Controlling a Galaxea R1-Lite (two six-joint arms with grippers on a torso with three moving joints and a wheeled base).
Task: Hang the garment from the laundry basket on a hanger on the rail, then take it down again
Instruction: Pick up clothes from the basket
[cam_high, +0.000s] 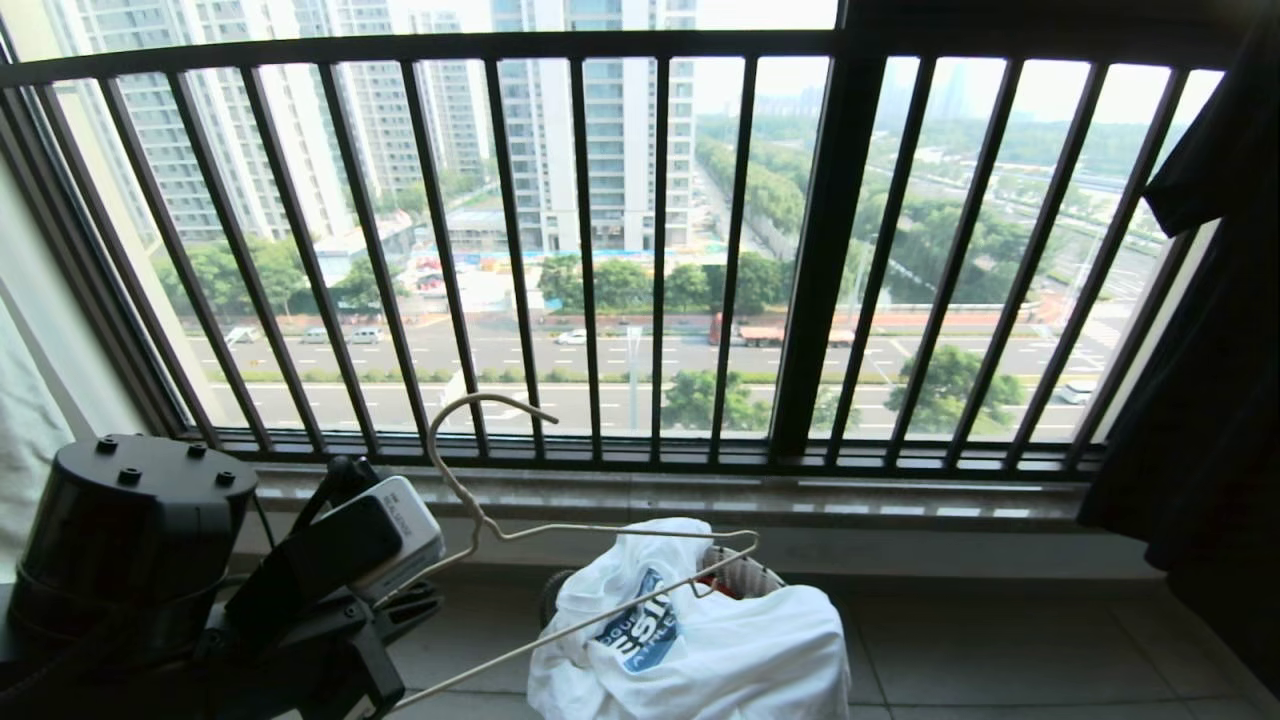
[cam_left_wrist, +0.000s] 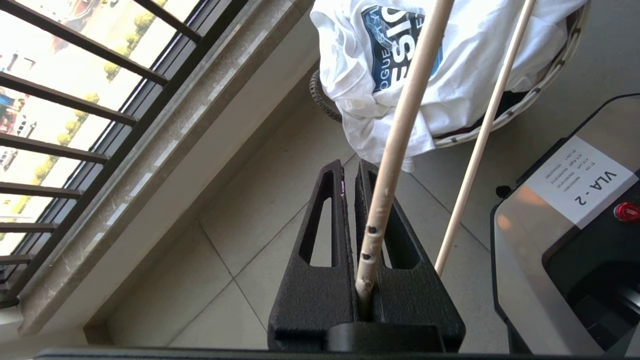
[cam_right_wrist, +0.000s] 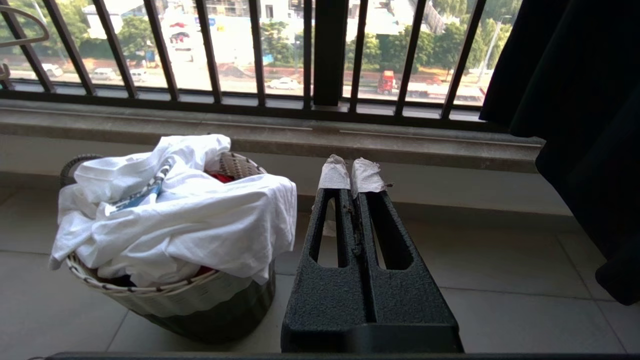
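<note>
Head cam high, facing railing, tilted down. Left wrist cam close behind fingers, looks along hanger to floor. Right wrist cam above basket rim, looking down. All three share laundry basket and garment.

Strong daylight through railing, hazy glare outside, dim interior, bars bowed at edges
</note>
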